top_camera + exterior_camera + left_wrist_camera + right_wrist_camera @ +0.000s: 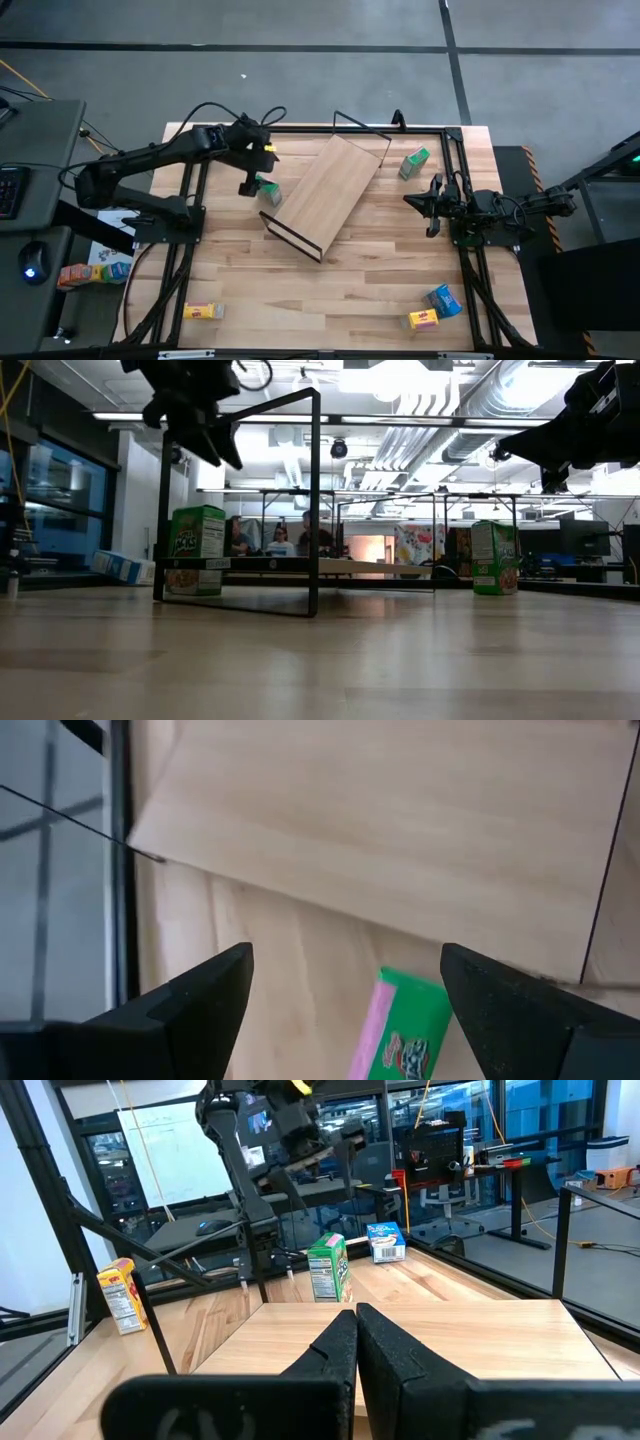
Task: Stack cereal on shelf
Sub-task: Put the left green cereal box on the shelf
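The left gripper (pixel 247 187) hangs with its jaws spread wide directly above a green cereal box (pixel 267 189), which stands upright on the worktop (pixel 380 270) just beside the near corner of the shelf (pixel 330 190). In the left wrist view the box (pixel 405 1030) sits between the two fingers (pixel 205 995), nearer one than the other, its long top edge running roughly along the gap, so a straight descent looks likely to bracket it. The left arm is plainly the closer one. The right gripper (pixel 432 204) waits well apart at the far side, jaws pressed together, holding nothing. Another green box (pixel 414 161) stands beyond the shelf.
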Motion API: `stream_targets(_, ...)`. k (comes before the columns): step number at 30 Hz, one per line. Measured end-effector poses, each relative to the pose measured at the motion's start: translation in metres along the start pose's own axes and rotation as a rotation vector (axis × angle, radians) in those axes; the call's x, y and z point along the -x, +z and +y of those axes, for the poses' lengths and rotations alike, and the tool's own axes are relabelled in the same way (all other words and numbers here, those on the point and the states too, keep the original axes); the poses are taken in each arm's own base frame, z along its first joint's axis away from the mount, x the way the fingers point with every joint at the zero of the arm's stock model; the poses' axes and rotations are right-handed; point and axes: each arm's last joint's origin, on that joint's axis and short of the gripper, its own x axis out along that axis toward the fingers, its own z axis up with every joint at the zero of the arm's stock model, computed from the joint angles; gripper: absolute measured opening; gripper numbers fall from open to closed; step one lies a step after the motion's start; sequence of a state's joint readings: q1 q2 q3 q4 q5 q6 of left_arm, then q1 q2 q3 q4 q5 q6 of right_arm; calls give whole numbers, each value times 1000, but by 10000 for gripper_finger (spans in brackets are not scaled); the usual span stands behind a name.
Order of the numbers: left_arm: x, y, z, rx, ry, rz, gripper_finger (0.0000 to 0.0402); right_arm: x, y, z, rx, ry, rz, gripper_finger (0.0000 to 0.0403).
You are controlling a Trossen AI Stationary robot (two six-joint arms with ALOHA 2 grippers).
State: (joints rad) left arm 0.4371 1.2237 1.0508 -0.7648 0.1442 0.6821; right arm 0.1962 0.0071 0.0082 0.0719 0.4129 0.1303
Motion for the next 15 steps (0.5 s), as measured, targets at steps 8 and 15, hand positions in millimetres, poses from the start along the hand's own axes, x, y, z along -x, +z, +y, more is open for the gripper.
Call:
stream_targets(8, -11, 0, 1, 143, -18, 29, 315, 0, 0, 0, 0, 0, 0, 0)
stream_targets(15, -5, 5, -5, 223, -18, 2, 315, 0, 0, 0, 0, 0, 0, 0)
